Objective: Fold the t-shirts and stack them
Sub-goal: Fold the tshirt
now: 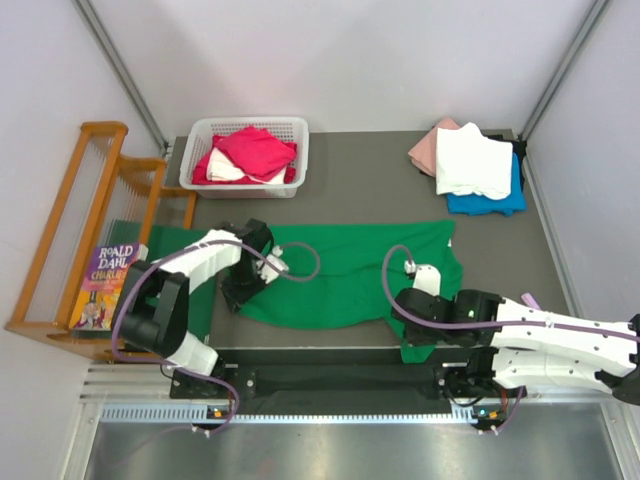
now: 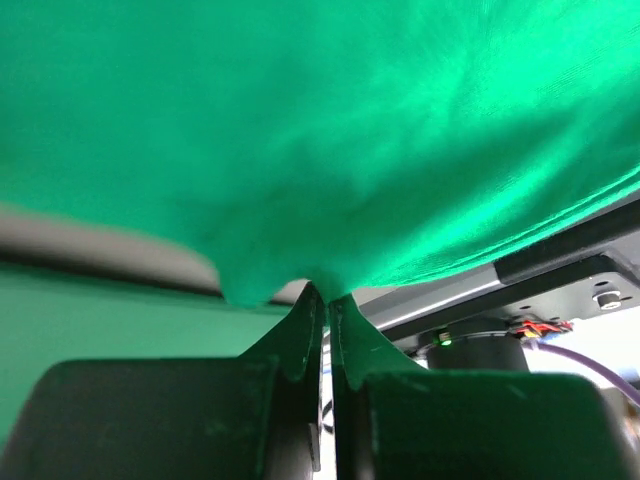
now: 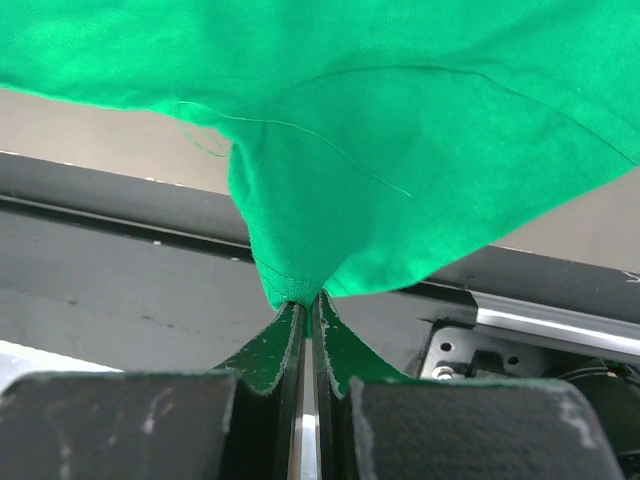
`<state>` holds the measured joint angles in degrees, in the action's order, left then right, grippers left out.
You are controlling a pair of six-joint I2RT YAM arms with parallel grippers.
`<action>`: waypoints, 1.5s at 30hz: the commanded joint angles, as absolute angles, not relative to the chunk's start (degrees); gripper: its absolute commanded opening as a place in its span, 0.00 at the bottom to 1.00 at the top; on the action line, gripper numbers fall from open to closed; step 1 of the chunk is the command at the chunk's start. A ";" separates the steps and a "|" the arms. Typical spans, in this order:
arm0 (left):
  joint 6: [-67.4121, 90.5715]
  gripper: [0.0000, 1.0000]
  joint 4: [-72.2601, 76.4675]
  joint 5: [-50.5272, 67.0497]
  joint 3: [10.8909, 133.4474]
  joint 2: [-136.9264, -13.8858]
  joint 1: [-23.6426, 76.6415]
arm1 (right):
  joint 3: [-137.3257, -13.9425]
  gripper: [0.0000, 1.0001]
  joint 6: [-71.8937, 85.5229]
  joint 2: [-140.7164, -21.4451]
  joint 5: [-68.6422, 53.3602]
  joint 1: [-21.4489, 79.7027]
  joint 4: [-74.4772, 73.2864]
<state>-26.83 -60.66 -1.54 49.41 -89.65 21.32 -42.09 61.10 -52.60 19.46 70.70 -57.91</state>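
Grey counter (image 1: 370,170) between white walls carries nearly everything we see. We count two grippers, both pinched tight on the one green tee (image 1: 350,270). The left gripper (image 2: 322,298) has its jaws closed on a fold at the tee's left edge, and the cloth rises in a peak from between the tips. The right gripper (image 3: 305,298) is likewise clamped on a hemmed corner at the near right, with the cloth fanning out above the tips in its wrist view.

Between the two, the green tee lies spread sideways across the middle of the counter. Its near right corner lies at the front edge beside the right arm. Under the left arm, one darker green mat (image 1: 175,245) lies flat, just beside the tee's left end.

At the far right corner we count four tees in one stack. The pink tee (image 1: 428,148) shows at the left, the blue tee (image 1: 495,203) at the near side, the black tee at the right, and the white tee (image 1: 470,160) is on top. At the far left stands one white basket (image 1: 200,135) holding a red tee (image 1: 258,150) over some white cloth (image 1: 228,168). How many pieces lie in it we cannot tell.

Off the counter's left edge stands one wooden rack (image 1: 60,220), with one book (image 1: 105,285) leaning in it.
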 commanded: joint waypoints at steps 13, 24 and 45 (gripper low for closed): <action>-29.53 0.00 -74.62 -4.05 52.57 -69.35 21.27 | -44.12 0.00 63.09 -47.82 15.82 72.94 -57.83; -29.18 0.00 -70.58 -7.02 52.29 -68.02 21.27 | -52.03 0.00 63.64 -49.83 23.64 74.38 -63.55; -33.49 0.00 -49.22 -13.89 72.42 -100.63 11.34 | -54.93 0.00 34.90 -62.75 14.16 42.90 -43.87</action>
